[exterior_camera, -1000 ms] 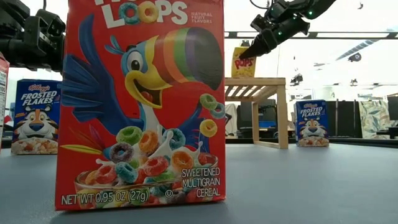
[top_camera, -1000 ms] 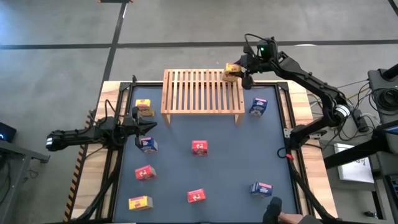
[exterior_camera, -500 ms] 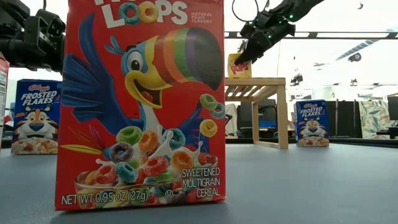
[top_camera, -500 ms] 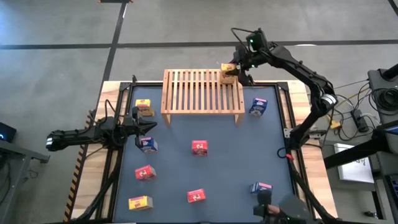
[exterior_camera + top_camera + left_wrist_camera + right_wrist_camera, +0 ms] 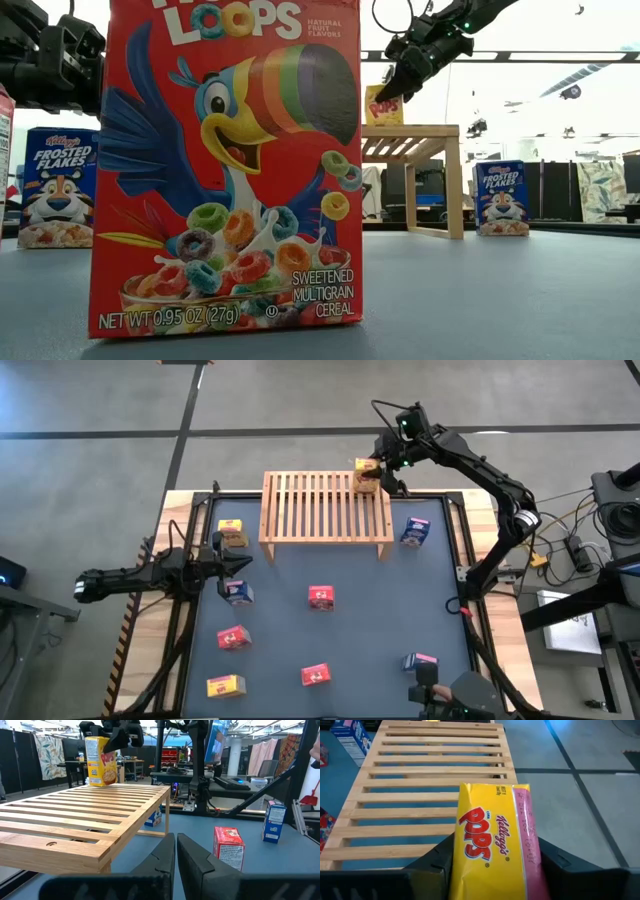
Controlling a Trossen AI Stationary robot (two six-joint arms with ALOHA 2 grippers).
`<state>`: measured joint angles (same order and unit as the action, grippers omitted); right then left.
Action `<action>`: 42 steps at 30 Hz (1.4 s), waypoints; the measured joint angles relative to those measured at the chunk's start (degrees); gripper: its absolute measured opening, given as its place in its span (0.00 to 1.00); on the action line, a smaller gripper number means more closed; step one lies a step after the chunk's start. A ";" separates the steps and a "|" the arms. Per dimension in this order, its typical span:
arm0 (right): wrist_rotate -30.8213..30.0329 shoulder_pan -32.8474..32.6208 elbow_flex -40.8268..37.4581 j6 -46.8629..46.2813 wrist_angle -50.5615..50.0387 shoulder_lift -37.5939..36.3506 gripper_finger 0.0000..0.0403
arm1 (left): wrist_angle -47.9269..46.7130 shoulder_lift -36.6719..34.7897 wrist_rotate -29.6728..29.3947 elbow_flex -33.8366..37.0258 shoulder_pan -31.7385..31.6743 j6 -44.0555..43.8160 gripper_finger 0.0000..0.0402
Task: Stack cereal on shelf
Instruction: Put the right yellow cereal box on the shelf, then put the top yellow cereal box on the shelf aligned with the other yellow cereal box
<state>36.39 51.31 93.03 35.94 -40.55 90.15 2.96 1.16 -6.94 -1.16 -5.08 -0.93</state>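
Dark grey matting (image 5: 330, 650) covers the table, with the light slatted shelf (image 5: 322, 510) standing at its far side and small cereal boxes scattered over the rest, a red one (image 5: 321, 597) near the middle, another red one (image 5: 225, 165) filling the low view, a blue one (image 5: 415, 532) just right of the shelf. Over the last second the right arm has shifted only slightly at the shelf's far right corner, holding the yellow Pops box (image 5: 366, 473) over the slats; the box now stands upright at that corner, seemingly resting on the slats. The right gripper (image 5: 381, 468) is above it, its fingers flanking the box's sides in the right wrist view, and they look to have begun easing apart, so whether they still pinch it I cannot tell. I judge this the release of the first box placed, eight remaining. The left gripper (image 5: 236, 565) waits well above the mat's left side, fingers together on nothing
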 joint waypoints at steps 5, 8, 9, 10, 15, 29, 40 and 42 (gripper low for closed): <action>-0.05 0.00 -0.01 -0.21 0.06 -0.02 0.51 | 0.00 -0.01 0.00 -0.01 0.00 0.02 0.00; -0.42 0.00 -0.01 -0.36 0.05 -0.03 0.56 | 0.00 -0.01 0.02 -0.01 0.00 0.00 0.00; -0.43 0.00 -0.01 -0.36 0.04 -0.11 0.57 | 0.00 -0.01 0.00 -0.01 0.00 0.00 0.00; -0.48 0.00 -0.04 -0.36 -0.02 -0.28 0.59 | 0.00 -0.01 0.00 -0.01 0.00 0.00 0.00; -0.61 0.00 0.03 -1.83 -0.23 -1.97 0.62 | 0.00 -0.01 0.00 -0.01 0.00 0.00 0.00; -7.94 0.00 -0.18 -1.39 -7.86 -13.02 0.61 | 0.00 0.01 0.00 -0.01 0.00 0.00 0.00; -7.89 -2.58 -16.24 -12.10 -13.71 -26.65 0.61 | 0.00 -0.01 0.00 -0.01 0.00 0.00 0.00; -7.99 -3.41 -21.57 -16.15 -9.47 -30.56 0.61 | 0.00 0.00 0.01 -0.01 0.00 0.01 0.00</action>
<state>28.40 47.90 71.46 19.79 -50.02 59.59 2.96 1.16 -6.92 -1.17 -5.08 -0.92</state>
